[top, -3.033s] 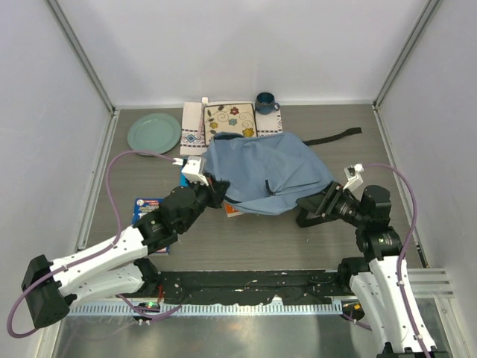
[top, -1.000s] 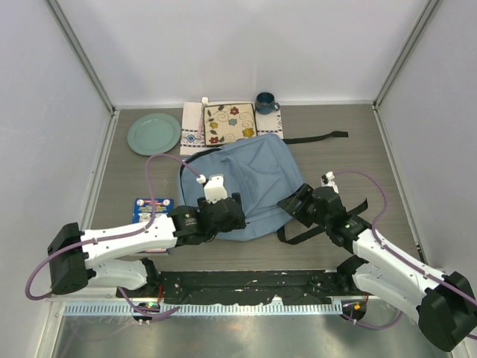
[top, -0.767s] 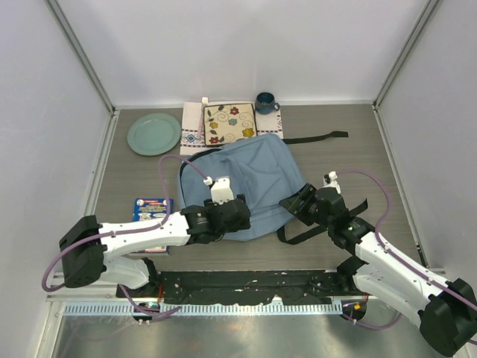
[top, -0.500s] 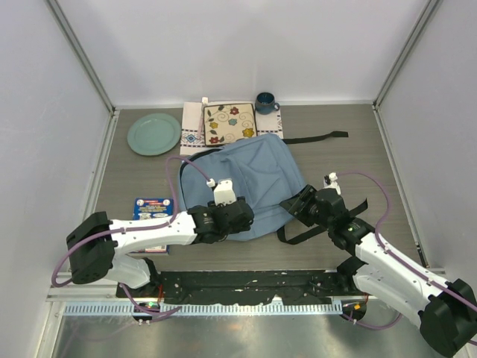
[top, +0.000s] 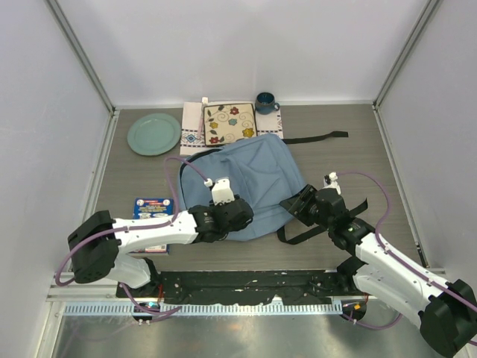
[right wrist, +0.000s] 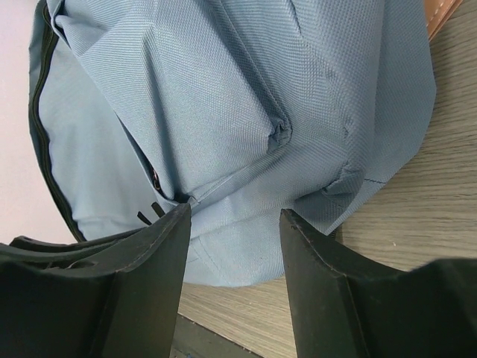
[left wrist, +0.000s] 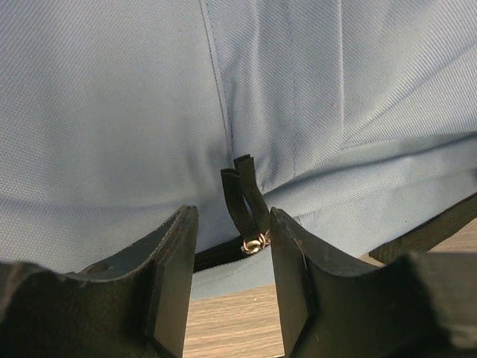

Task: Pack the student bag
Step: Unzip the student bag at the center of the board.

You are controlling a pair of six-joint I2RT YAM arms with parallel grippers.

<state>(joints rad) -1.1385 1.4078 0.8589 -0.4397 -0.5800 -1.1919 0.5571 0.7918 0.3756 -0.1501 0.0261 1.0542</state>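
The light-blue student bag point(top: 250, 179) lies flat in the middle of the table. My left gripper point(top: 238, 214) is at its near edge. In the left wrist view it is open point(left wrist: 231, 242), and the black zipper pull with its metal ring point(left wrist: 248, 201) hangs between the jaws, close to the right finger point(left wrist: 292, 268). My right gripper point(top: 293, 208) is open at the bag's near right side. In the right wrist view point(right wrist: 235, 227) its jaws straddle a fold of the blue fabric point(right wrist: 223, 112) without closing on it.
A blue book point(top: 151, 210) lies left of the bag. A green plate point(top: 153, 134), a white embroidered mat point(top: 194, 128), a square flowered plate point(top: 229, 123) and a blue mug point(top: 264, 102) stand at the back. Black straps point(top: 317, 138) trail right of the bag.
The bag was bunched and lifted, and now lies flat. Over the last second my left gripper slid right along the bag's near edge. The right arm barely moved.
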